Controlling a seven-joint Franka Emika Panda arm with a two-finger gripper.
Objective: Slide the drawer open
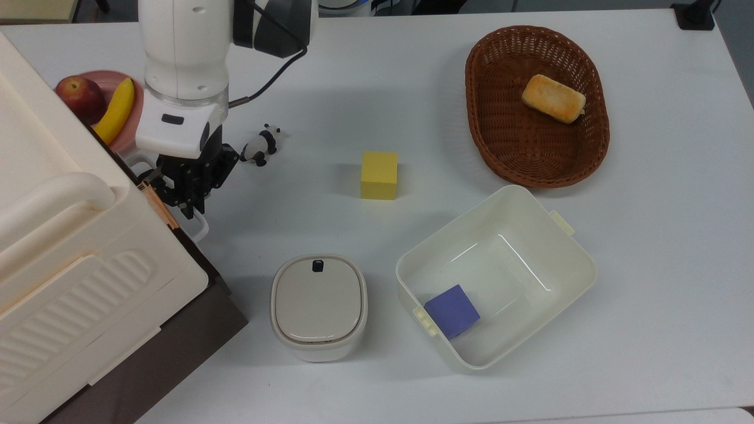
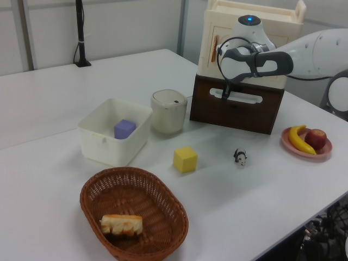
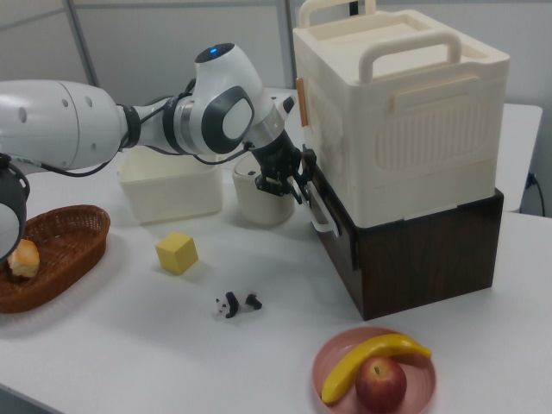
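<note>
So the drawer (image 3: 414, 259) sits shut under the cream cabinet, its white loop handle (image 3: 321, 211) running sideways right at the end effector (image 3: 291, 187). Fingers look pinched onto that handle. My guess: pull straight out toward the yellow block, across the desk.

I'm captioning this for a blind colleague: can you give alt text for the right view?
A white robot arm reaches its gripper to the white loop handle on a dark brown drawer under a cream cabinet. A yellow block, panda toy and fruit plate sit on the white table.
</note>
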